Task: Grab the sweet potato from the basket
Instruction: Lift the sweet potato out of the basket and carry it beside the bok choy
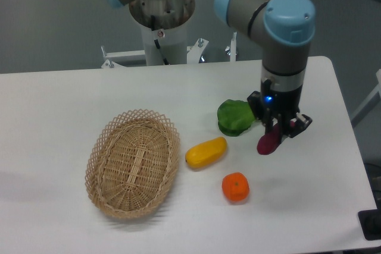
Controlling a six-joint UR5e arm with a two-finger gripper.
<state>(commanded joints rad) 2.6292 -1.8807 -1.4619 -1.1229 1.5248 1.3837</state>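
Fingers of the gripper [275, 137] clamped the sweet potato [267, 142], which hung out over the table [59, 105] (its upper end hidden between them), just right of the leafy green vegetable [234, 117]. Below-left lay the yellow fruit [206, 152] and the orange [236, 187]. Well apart to the left sat the basket [133, 163].

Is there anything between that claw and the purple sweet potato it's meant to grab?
Nothing visible. The gripper is shut on the sweet potato, which hangs from its fingers to the right of the leafy green vegetable, well away from the empty basket.
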